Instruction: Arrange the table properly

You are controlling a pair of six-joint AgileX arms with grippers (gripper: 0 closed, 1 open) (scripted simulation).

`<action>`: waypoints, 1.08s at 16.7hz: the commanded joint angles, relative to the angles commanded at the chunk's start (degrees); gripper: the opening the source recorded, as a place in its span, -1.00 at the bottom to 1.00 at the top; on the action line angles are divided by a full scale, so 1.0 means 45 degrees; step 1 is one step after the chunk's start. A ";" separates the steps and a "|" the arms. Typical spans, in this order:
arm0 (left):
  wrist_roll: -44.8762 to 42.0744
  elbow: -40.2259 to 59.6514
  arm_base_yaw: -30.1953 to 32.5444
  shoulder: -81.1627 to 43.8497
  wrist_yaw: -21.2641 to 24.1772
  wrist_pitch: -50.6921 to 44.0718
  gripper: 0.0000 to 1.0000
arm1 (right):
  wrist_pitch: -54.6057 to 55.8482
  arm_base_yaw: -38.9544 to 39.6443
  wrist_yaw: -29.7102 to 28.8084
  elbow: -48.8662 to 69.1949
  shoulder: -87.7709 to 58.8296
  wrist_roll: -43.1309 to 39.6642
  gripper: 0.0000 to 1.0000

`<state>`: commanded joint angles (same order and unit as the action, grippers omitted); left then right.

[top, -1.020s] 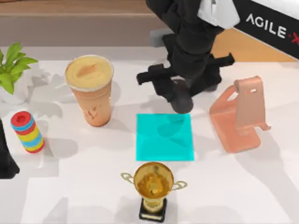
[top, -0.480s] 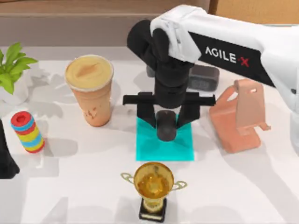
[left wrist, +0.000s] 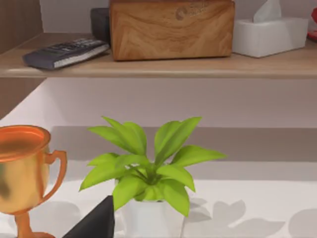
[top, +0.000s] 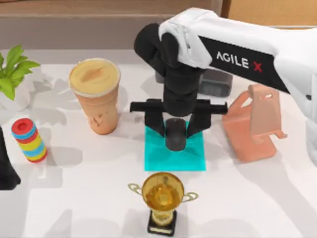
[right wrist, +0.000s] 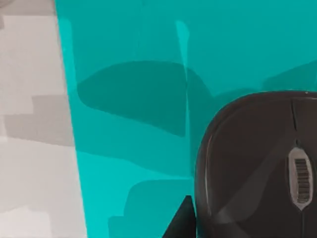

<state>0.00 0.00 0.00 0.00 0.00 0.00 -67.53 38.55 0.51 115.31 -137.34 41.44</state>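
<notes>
one wide white table [top: 89, 203] underneath everything, carrying a peach phone stand [top: 255, 124] at right, a drink cup [top: 96, 94] left of centre, a cyan mat [top: 174, 157] mid-table, a gold trophy [top: 162, 198] near the front edge, a striped toy stack [top: 28, 140] and a potted plant [top: 12, 74] at far left. right gripper [top: 176, 131] over the mat's rear half, fingers clenched on a black mouse [top: 176, 138] just above the cyan. left gripper [left wrist: 94, 223] parked at the table's left edge beside the plant, can't tell whether spread or closed.
</notes>
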 joint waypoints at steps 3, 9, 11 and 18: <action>0.0000 0.0000 0.0000 0.0000 0.0000 0.0000 1.00 | 0.0226 0.0038 0.0004 -0.0184 -0.0089 0.0002 -1.00; 0.0000 0.0000 0.0000 0.0000 0.0000 0.0000 1.00 | 0.0326 0.0050 -0.0005 -0.0246 -0.0109 0.0002 -0.70; 0.0000 0.0000 0.0000 0.0000 0.0000 0.0000 1.00 | 0.0326 0.0050 -0.0005 -0.0246 -0.0109 0.0002 -0.40; 0.0000 0.0000 0.0000 0.0000 0.0000 0.0000 1.00 | 0.0326 0.0050 -0.0005 -0.0246 -0.0109 0.0002 0.66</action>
<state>0.00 0.00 0.00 0.00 0.00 0.00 -66.06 38.78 0.49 114.20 -137.83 41.45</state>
